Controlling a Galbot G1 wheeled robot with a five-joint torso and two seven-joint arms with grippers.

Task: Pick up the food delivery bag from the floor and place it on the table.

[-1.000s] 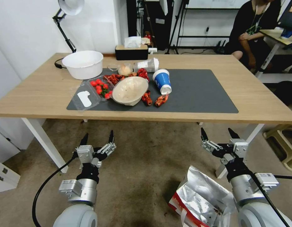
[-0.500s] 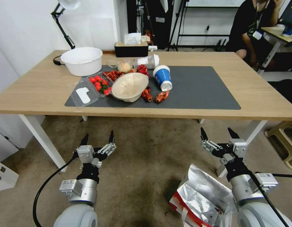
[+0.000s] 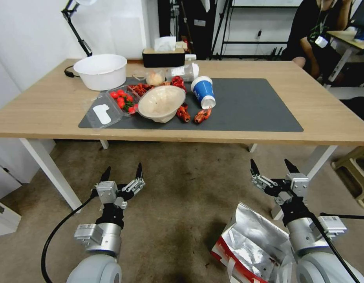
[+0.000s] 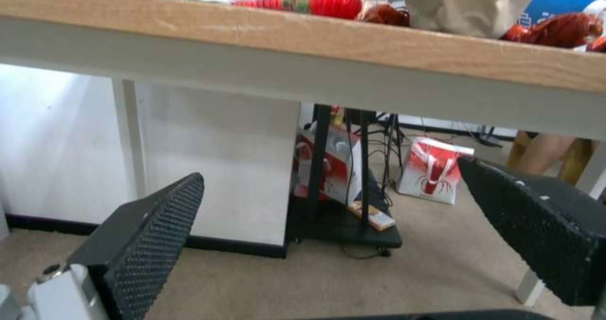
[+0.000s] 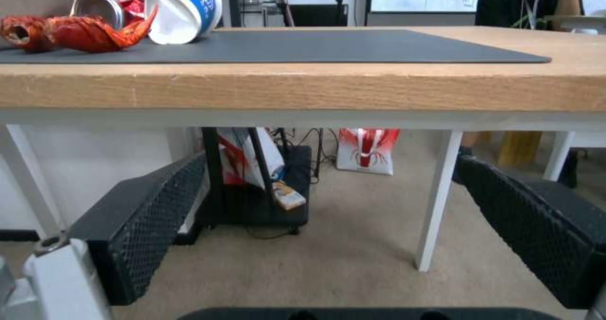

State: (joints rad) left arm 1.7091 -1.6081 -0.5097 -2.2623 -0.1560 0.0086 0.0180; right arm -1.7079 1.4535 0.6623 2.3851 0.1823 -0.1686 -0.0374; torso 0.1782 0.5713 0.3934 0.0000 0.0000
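Since the earlier frames the head camera has tipped down a little, so the table (image 3: pixel 52 114) sits higher in the head view; both arms keep their pose over the floor (image 3: pixel 182 184). Nearest, the bag (image 3: pixel 254 245) lies on the floor just below and inboard of the right gripper (image 3: pixel 273 168), its foil lining showing, untouched. That gripper hangs in the air with its fingers spread apart and empty, tips toward the table edge ahead. Well to its left, the left gripper (image 3: pixel 122 173) hovers the same way, fingers apart, holding nothing. Beyond both grippers stands the table with its mat (image 3: pixel 252 106), carrying a tipped bowl (image 3: pixel 161 103), a blue cup (image 3: pixel 202 91), crayfish (image 3: pixel 201 115), tomatoes (image 3: pixel 122 100) and a white tub (image 3: pixel 100 70).
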